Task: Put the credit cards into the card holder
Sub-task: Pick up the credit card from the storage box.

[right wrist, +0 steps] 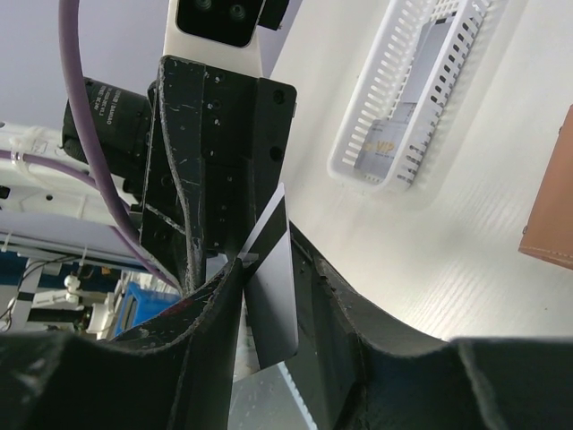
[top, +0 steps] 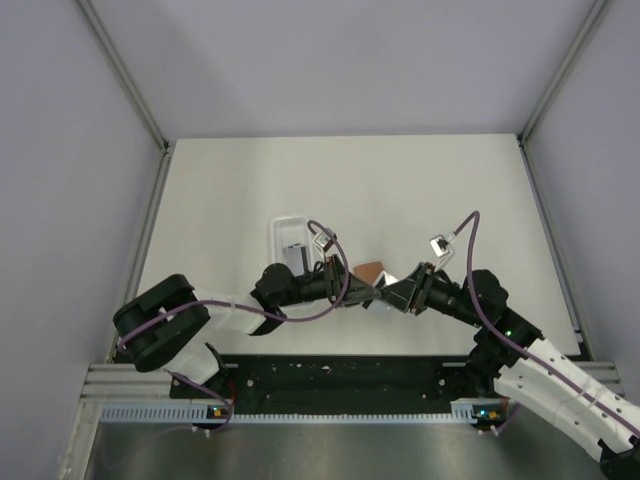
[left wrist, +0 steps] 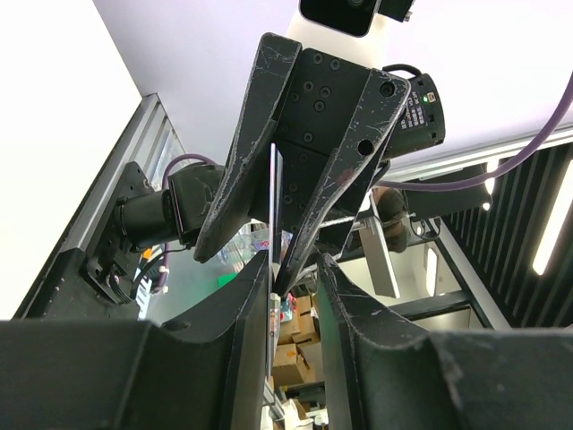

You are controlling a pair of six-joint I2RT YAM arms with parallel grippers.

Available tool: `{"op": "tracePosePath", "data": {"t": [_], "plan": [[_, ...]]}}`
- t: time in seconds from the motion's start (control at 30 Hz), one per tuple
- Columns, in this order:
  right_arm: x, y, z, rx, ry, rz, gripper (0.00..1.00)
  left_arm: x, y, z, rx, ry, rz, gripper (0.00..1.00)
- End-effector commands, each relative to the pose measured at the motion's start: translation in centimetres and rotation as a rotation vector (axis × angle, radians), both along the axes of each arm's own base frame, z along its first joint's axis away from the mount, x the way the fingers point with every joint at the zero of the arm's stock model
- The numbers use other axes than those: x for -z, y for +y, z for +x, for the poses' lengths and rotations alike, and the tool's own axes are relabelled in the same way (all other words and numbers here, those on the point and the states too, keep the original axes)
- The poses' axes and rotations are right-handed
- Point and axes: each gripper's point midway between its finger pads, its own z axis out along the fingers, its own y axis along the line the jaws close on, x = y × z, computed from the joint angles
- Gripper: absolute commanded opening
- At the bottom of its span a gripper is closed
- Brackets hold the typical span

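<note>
A thin grey credit card [right wrist: 273, 305] with a dark stripe hangs in the air between both grippers, which meet nose to nose above the table. In the left wrist view the credit card [left wrist: 271, 206] shows edge-on. It lies flat against one finger of my left gripper [left wrist: 294, 269], and a gap shows on its other side. My right gripper [right wrist: 269, 260] straddles the same card, and one fingertip touches it. Which pair of jaws actually pinches it I cannot tell. The orange-brown card holder [top: 368, 270] lies on the table just behind the grippers [top: 385, 296].
A white slotted plastic tray [right wrist: 358, 170] stands behind the left arm with more cards [right wrist: 421, 72] in it. In the top view the tray [top: 275, 228] sits left of centre. Grey walls and metal rails enclose the white table [top: 420, 180] on three sides.
</note>
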Motion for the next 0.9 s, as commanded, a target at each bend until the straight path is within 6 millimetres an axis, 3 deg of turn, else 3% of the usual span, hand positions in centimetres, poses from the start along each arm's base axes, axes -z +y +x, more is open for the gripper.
{"op": "tracePosePath", "data": {"t": [0.0, 0.87], "plan": [[0.60, -0.33, 0.06, 0.013, -0.007, -0.022, 0.36, -6.15, 1.98, -1.39, 0.001, -0.158, -0.226, 0.32], [1.01, -0.90, 0.09, 0.035, -0.003, -0.049, 0.36, -6.27, 2.85, -1.38, -0.011, -0.162, -0.232, 0.32]]}}
